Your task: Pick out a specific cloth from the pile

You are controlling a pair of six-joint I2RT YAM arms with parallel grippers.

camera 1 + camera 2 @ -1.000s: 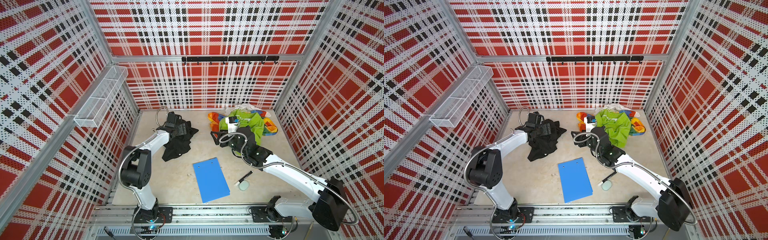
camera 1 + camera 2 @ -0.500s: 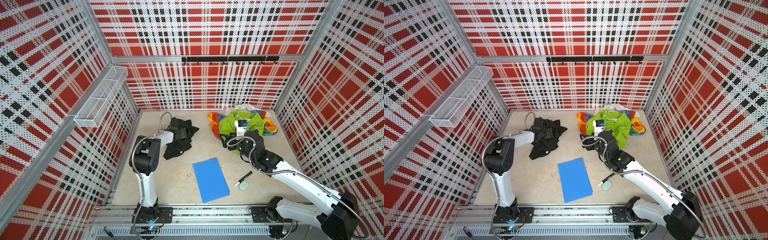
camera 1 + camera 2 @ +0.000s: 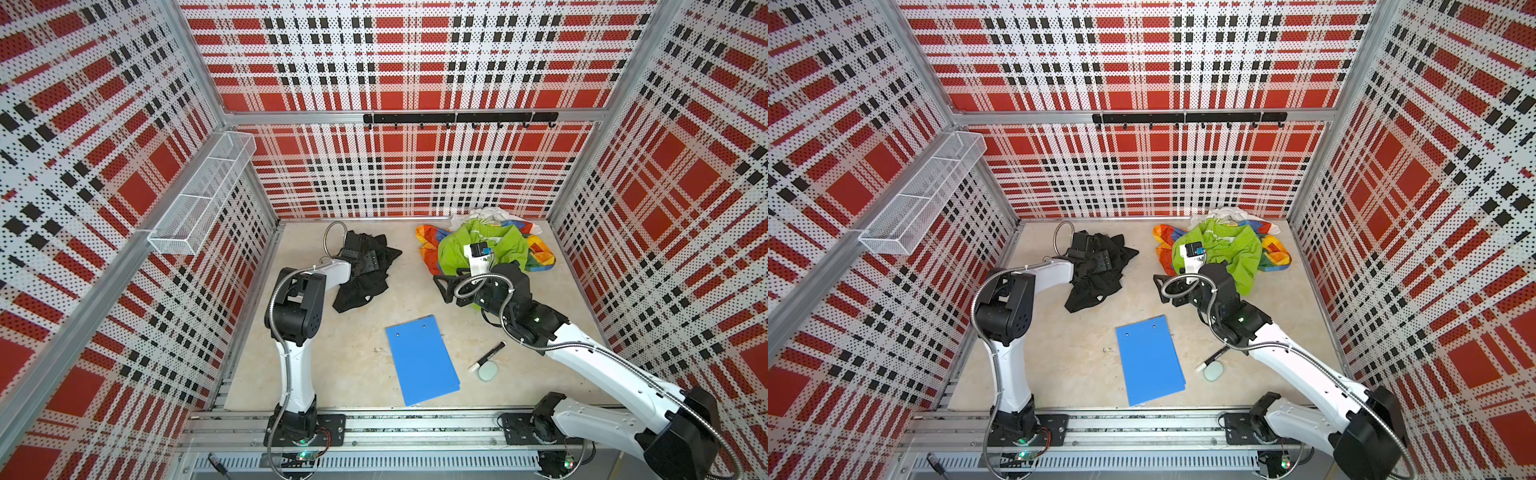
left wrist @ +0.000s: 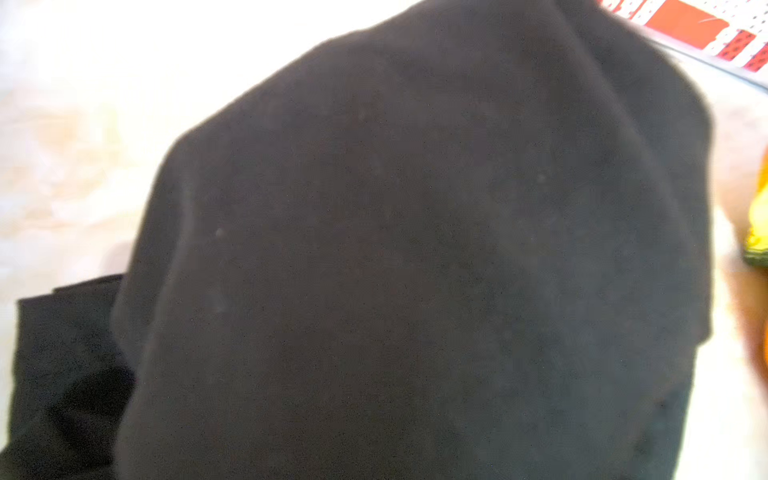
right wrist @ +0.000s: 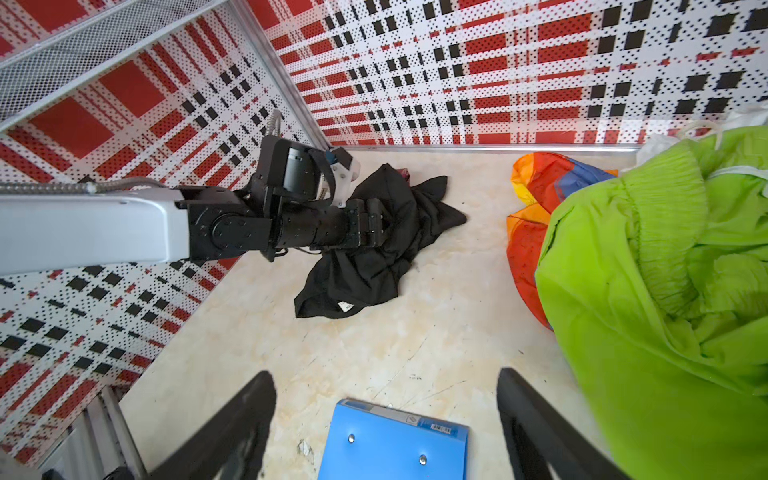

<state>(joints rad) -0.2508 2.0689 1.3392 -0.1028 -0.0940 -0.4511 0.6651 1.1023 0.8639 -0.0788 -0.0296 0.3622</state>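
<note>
Far left, the left gripper [image 5: 379, 222] is buried in the crumpled black cloth [image 3: 363, 284]; whether its fingers pinch fabric cannot be told. To the right, the right gripper [image 5: 385, 376] hovers, fingers spread and empty, just beside the pile [image 3: 509, 249] at far right.

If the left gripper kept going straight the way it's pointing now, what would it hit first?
The black cloth: the left gripper sits right against its folds, and the left wrist view shows almost nothing but black fabric. Under that comes the table, I think, though depth is hard to judge.
</note>
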